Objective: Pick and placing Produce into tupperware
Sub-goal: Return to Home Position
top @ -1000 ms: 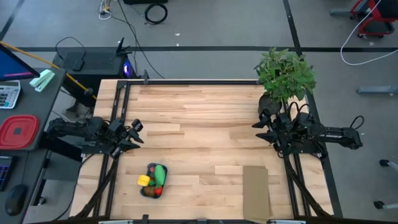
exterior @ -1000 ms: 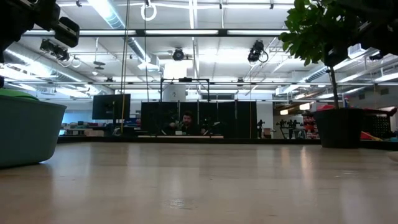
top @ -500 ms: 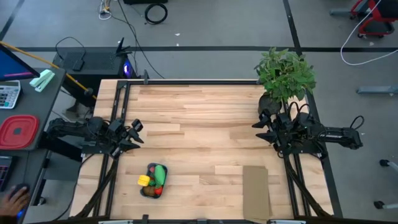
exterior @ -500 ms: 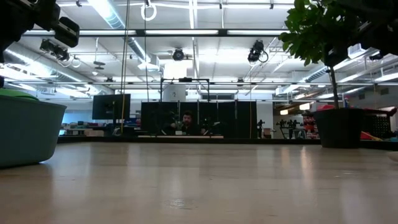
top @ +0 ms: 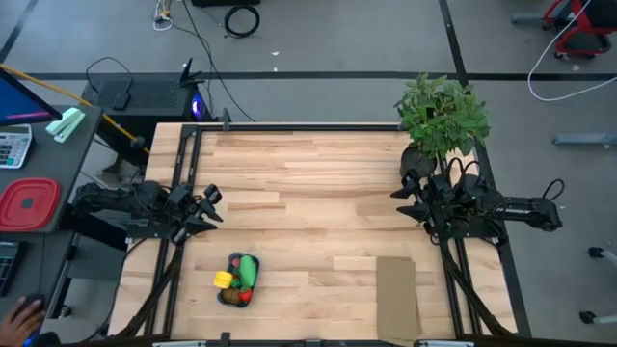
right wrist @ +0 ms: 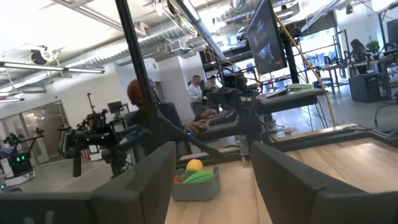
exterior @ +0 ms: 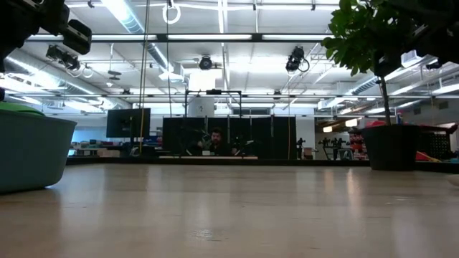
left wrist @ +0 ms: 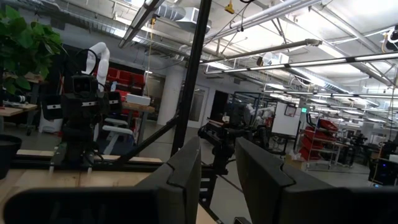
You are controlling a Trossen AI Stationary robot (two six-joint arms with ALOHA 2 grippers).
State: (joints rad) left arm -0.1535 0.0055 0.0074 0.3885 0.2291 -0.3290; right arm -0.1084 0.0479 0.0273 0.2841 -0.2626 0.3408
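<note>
The teal tupperware (top: 238,281) stands on the table near its front left, also seen in the low view (exterior: 32,150) and the right wrist view (right wrist: 196,186). Produce lies inside it: a green piece (top: 250,269), a yellow one (top: 223,280) and a red one (top: 240,298). My left gripper (top: 214,206) hovers at the table's left edge, behind the tupperware, open by a narrow gap (left wrist: 217,177) with nothing in it. My right gripper (top: 397,196) hovers at the right edge, open (right wrist: 214,180) and empty.
A leafy potted plant (top: 442,116) stands at the far right corner. A flat brown cardboard rectangle (top: 396,297) lies at the front right. A red container (top: 27,204) sits on the side desk, where a person's hand (top: 19,314) shows. Bare wood spans the middle.
Both arms have kept still, and the tupperware and produce lie as before. A person's hand has come into view on the side desk at the lower left.
</note>
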